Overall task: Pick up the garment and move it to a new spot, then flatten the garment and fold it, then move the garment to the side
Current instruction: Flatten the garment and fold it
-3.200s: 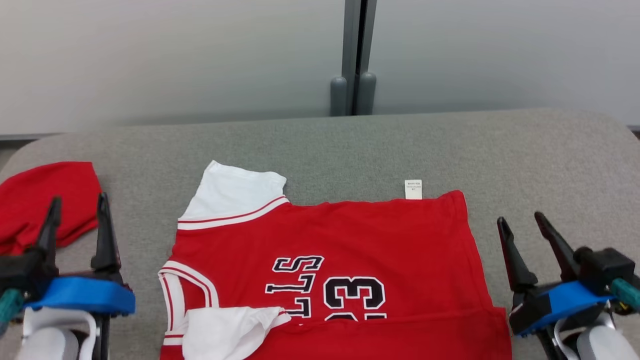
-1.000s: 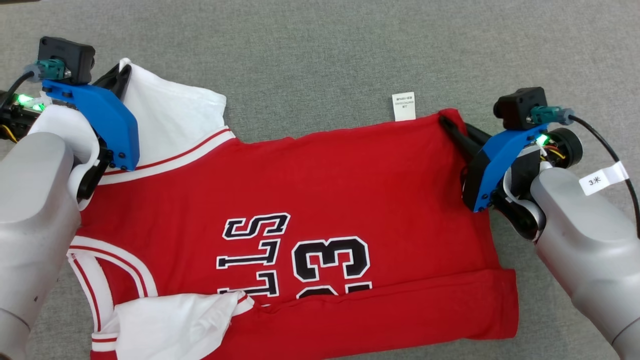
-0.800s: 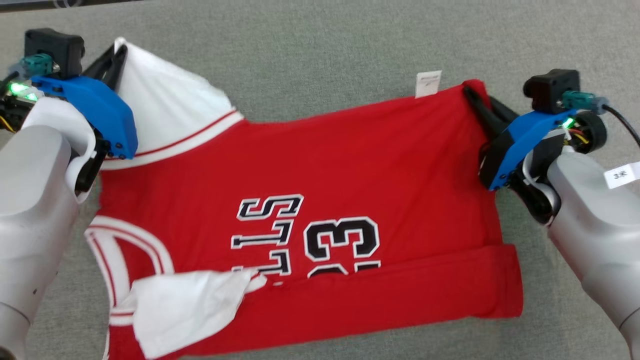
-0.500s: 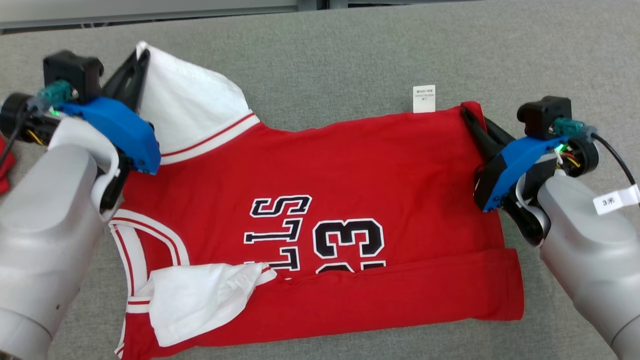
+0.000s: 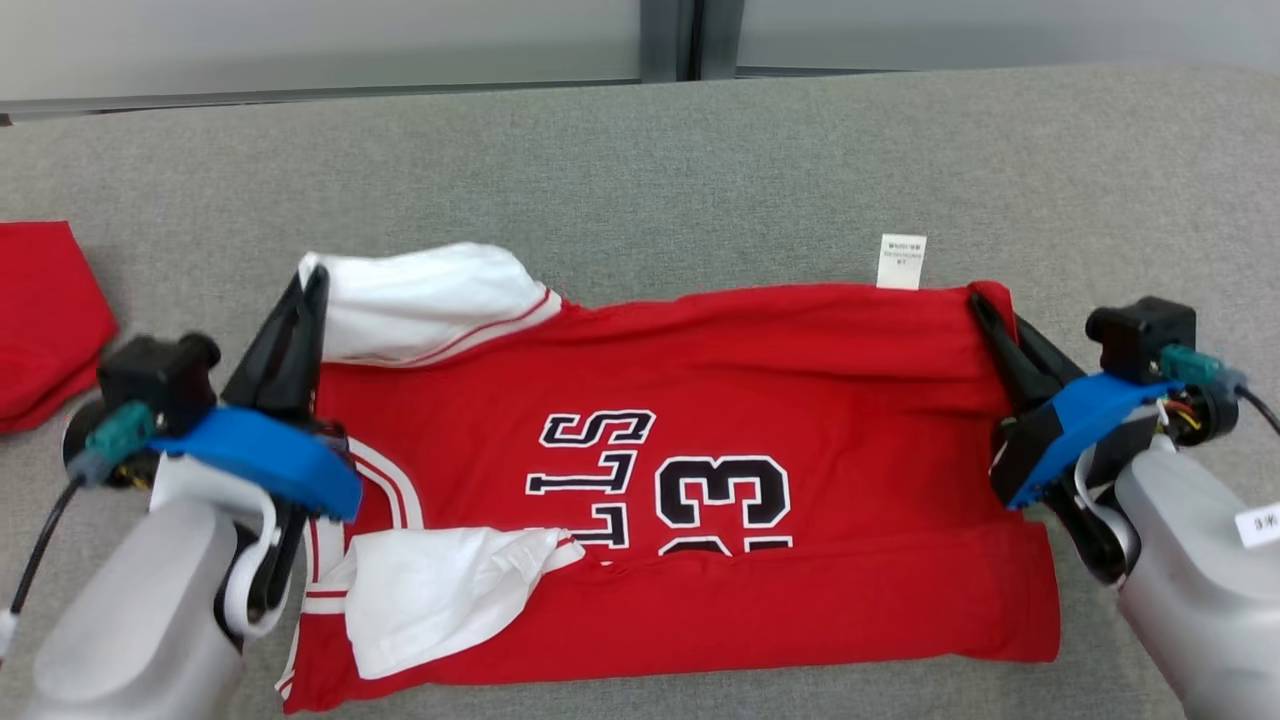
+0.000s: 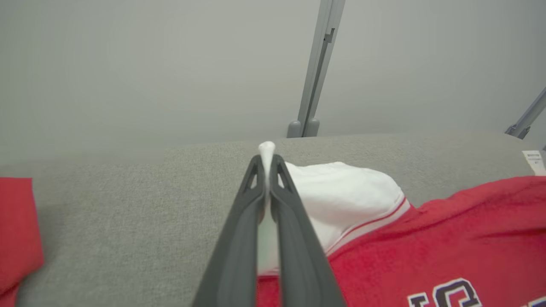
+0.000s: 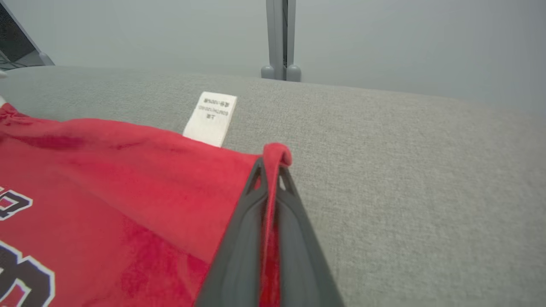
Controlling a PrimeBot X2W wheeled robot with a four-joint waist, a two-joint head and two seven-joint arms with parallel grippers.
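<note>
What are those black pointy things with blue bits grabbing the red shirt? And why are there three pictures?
Those are a robot's two hands, called grippers. Each has two long dark fingers that pinch like tongs. The picture from above comes from a camera on the robot's head. The other two come from small cameras on its wrists, looking along the fingers. On the grey padded surface lies a red basketball jersey with black letters and numbers. The left gripper is shut on the jersey's white sleeve. The right gripper is shut on its red far corner, near a small white label. Another red cloth lies off to the left. The robot is meant to flatten and fold the jersey.
</note>
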